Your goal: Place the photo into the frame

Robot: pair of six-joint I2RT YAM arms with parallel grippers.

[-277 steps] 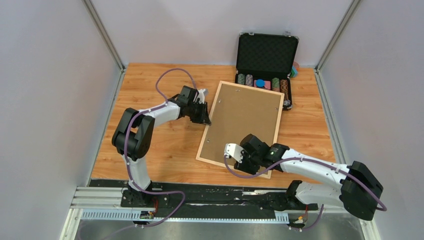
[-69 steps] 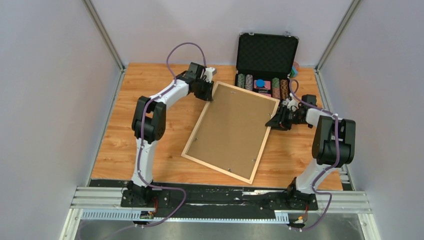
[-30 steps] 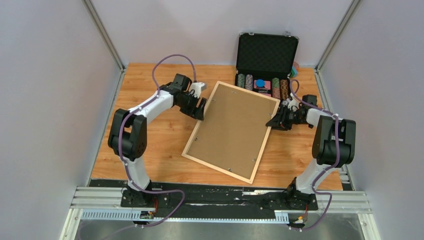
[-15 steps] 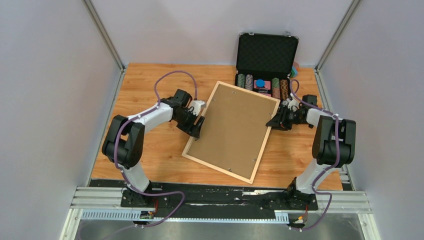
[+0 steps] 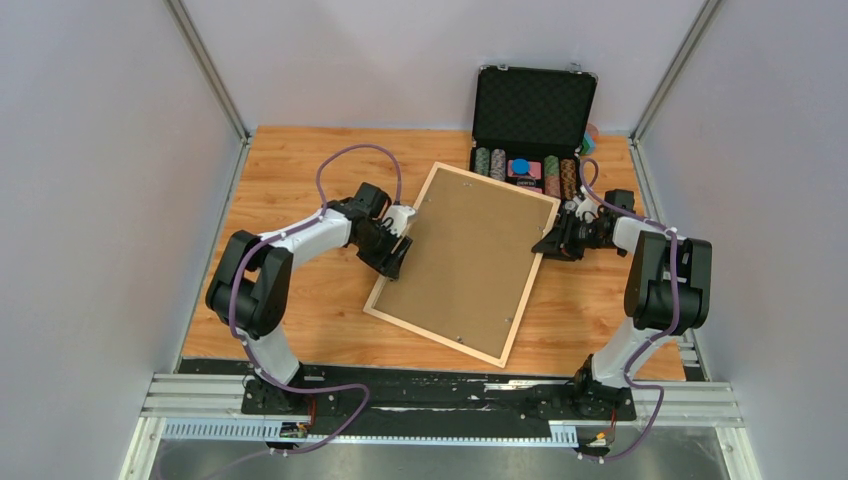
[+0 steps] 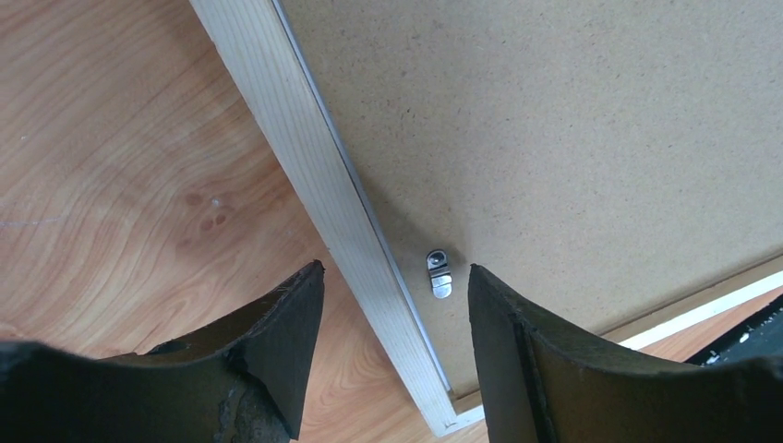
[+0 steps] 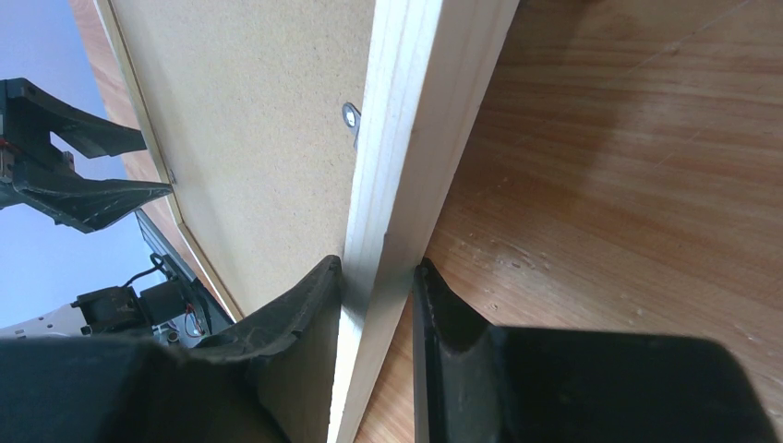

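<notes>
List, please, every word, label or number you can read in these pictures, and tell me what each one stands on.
No text is legible in any view.
pink box in the black case: dark print, too small and blurred to read.
brown board, frame and metal clip: no writing or marks.

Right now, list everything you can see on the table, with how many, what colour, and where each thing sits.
frame: one, light wood, face down mid-table, lying at an angle
backing board: one, brown, set in the frame
clips: several, silver, along the board's edges
case: one, black, open, far right of the table
chips: several stacks, mixed colours, in the case
table: one, orange-brown wood
left pincer: one, black, open, over the frame's left edge
right pincer: one, black, shut on the frame's right edge
</notes>
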